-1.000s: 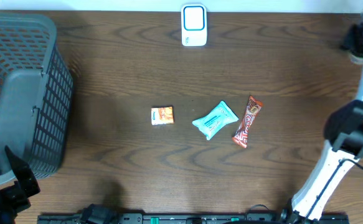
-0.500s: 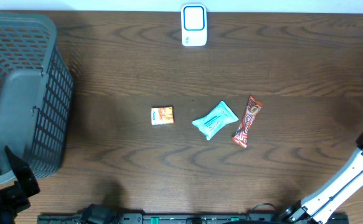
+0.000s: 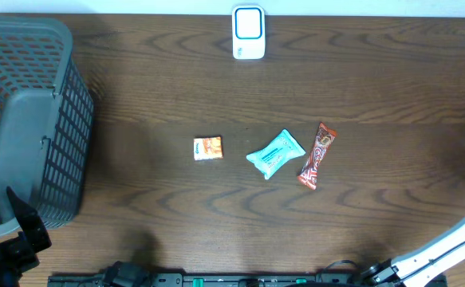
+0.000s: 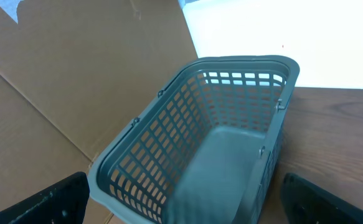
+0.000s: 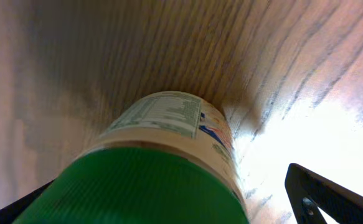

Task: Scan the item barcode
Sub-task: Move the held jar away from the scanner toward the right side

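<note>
The white barcode scanner (image 3: 248,33) stands at the table's far edge. Mid-table lie a small orange packet (image 3: 208,148), a teal packet (image 3: 276,153) and a red bar (image 3: 317,155). In the right wrist view a jar with a green lid and a printed label (image 5: 162,121) fills the space between the fingers of my right gripper (image 5: 175,205), which is open, with a gap showing beside the right finger (image 5: 330,196). In the overhead view only a white link of the right arm (image 3: 447,251) shows. My left gripper (image 4: 184,211) is open and faces the basket.
A grey plastic basket (image 3: 25,119) stands upright at the table's left end, its mouth facing up. Brown cardboard (image 4: 75,81) stands behind it. The left arm's dark body (image 3: 17,235) sits at the near-left corner.
In the overhead view the right arm has swung out toward the lower right corner and nearly left the picture. The packets, scanner, basket and left arm have stayed put.
</note>
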